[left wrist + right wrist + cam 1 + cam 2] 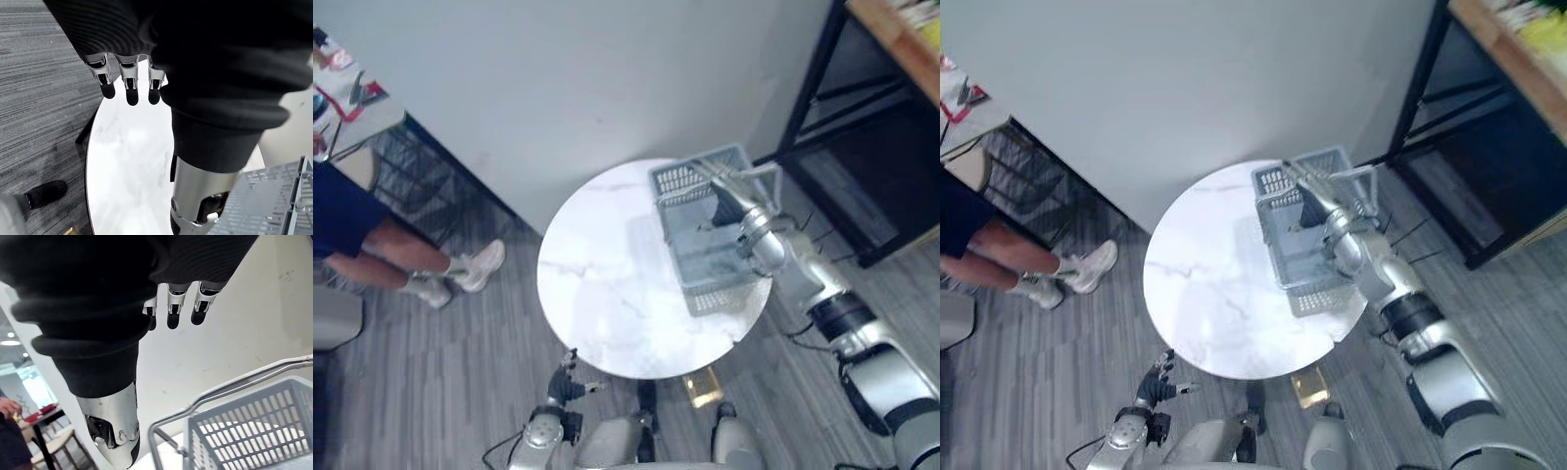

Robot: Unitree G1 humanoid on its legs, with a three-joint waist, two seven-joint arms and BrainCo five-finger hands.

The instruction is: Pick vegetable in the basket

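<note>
A round white marble bench (pixel 607 284) stands on a grey plank floor (pixel 431 392), and a grey slatted plastic basket (pixel 677 182) sits on the far right part of the bench. The basket's near end reaches the bench's right edge. Its thin metal handle (pixel 234 382) stands up over the rim. The inside of the basket that shows past the arm is bare grey plastic. No vegetable can be made out in either hand.

The right hand (pixel 1310 204) hangs over the far half of the basket, above the bench's far right edge, with the arm stretched across the basket behind it. In the right wrist view its fingers (pixel 174 316) are straight and side by side, apart from the handle and holding nothing.

The left hand (pixel 570 384) is low, just off the bench's near edge towards its left side. Its fingers (pixel 131 85) are straight and loosely spread, with nothing in them.

Right of the bench stands a black metal shelf with a wooden top (pixel 901 39). Some yellow-green things (pixel 1540 24) lie on that top, too small to tell what they are. Well left of the bench a person (pixel 372 240) stands in white shoes (pixel 481 262).
</note>
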